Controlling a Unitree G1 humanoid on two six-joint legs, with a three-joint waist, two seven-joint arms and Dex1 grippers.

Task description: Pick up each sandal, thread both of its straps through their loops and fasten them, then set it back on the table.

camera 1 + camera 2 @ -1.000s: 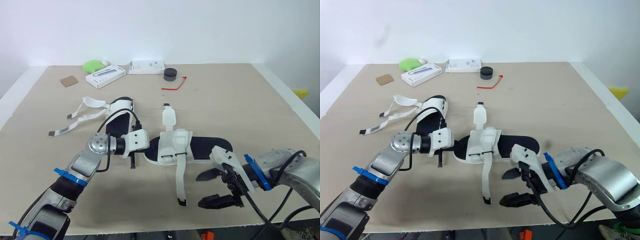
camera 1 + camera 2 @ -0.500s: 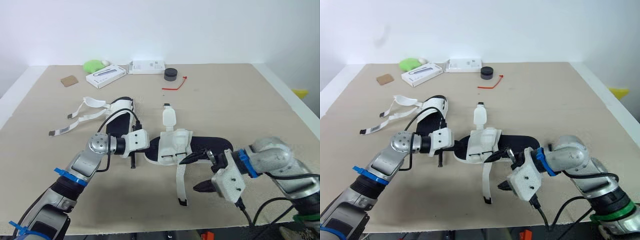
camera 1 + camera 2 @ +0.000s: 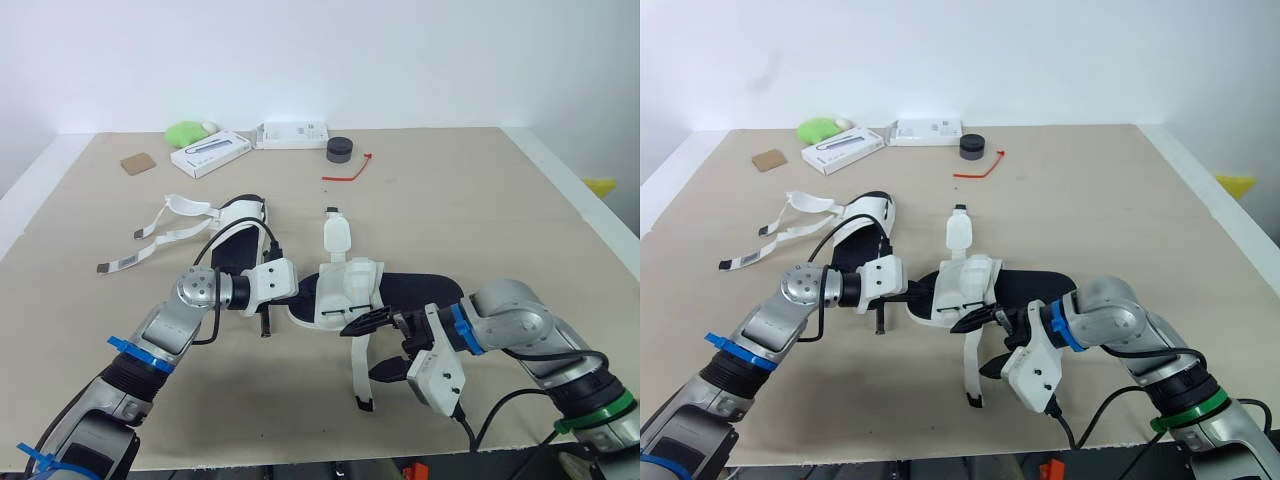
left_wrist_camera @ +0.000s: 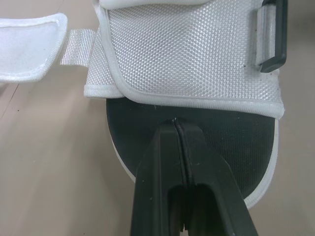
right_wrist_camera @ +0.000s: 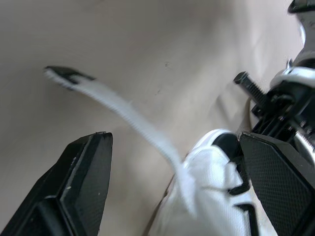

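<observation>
A sandal [image 3: 350, 290] with a black sole and white upper lies mid-table. One loose strap [image 3: 360, 370] trails toward the front edge and another [image 3: 337, 232] points back. My left gripper [image 3: 298, 298] is shut, its tips resting on the sole's end [image 4: 216, 142]. My right gripper [image 3: 374, 346] is open and straddles the front strap [image 5: 133, 123], with one finger [image 5: 83, 182] on each side, not touching it. A second sandal [image 3: 238, 235] lies at the back left with its straps [image 3: 160, 225] spread loose.
Along the far edge sit two white boxes [image 3: 211, 153] [image 3: 293, 133], a green object [image 3: 186, 131], a black round cap [image 3: 341, 149], a red tie [image 3: 348, 170] and a brown card [image 3: 139, 162]. The table's front edge [image 3: 300, 462] runs just below the strap's tip.
My right gripper has swung left from the front right of the table and turned, so its open fingers now sit either side of the front strap. The left gripper and sandals have not moved.
</observation>
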